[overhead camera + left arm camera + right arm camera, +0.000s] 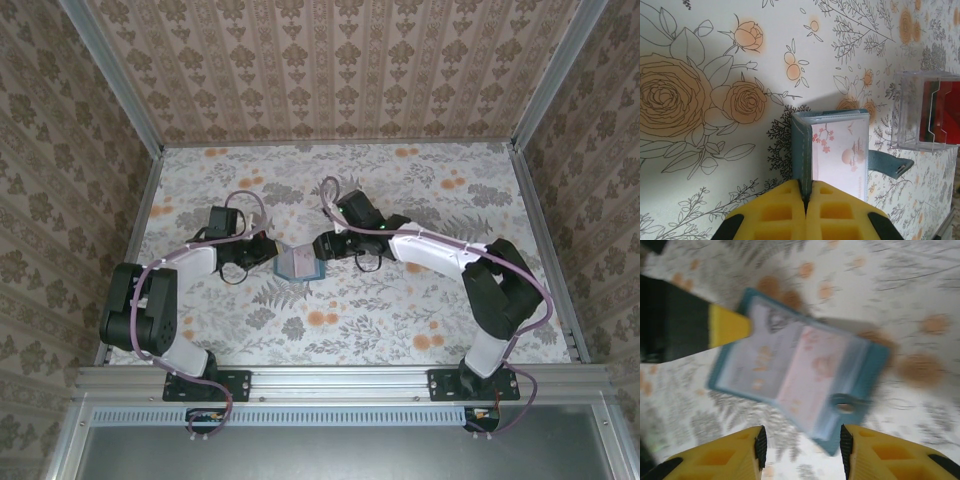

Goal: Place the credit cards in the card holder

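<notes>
Clear plastic tray (910, 125) holding a red card (942, 107), near the card holder (802, 145). The teal holder lies open at mid-tabletop (400, 330) between the 2 arms. Its clear sleeves carry a pale card (840, 155) printed with pink blossoms. Left jaws are clenched on the holder's teal edge. Right jaws are spread apart over it, grasping nothing.

Damask-patterned walls (340, 60) enclose the floral-print table (400, 330) at nine, twelve and three o'clock; an aluminium rail (340, 378) runs along six o'clock.
</notes>
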Robot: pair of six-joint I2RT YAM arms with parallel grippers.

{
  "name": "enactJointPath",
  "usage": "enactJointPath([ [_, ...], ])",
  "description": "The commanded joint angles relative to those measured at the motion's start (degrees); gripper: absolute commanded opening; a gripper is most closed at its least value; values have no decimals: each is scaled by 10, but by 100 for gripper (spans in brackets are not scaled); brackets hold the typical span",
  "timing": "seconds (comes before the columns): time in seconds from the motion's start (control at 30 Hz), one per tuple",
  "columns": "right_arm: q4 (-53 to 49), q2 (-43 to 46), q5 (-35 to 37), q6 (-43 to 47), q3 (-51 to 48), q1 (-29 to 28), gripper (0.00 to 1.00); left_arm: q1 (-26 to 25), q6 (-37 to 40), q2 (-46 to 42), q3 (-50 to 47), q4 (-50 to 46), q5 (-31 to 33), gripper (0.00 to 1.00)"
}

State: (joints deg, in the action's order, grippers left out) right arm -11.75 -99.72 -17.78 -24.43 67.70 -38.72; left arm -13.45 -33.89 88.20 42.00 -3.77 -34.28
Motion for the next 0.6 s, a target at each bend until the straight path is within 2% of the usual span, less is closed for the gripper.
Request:
enactJointPath([
  [0.0,28,-33,-69,-43,14,-11,46,1,-6,-13,-9,0,2,0],
  [0.2,0,-84,-56,-62,40,-12,45,1,-7,-13,-9,-2,3,0],
  [0.37,-43,-111,-8,-57,67,-12,45,1,-7,-15,-10,-2,4,0],
  [0.57,-47,-128,-8,-57,80,-12,45,1,-6,-14,-10,-3,4,0],
])
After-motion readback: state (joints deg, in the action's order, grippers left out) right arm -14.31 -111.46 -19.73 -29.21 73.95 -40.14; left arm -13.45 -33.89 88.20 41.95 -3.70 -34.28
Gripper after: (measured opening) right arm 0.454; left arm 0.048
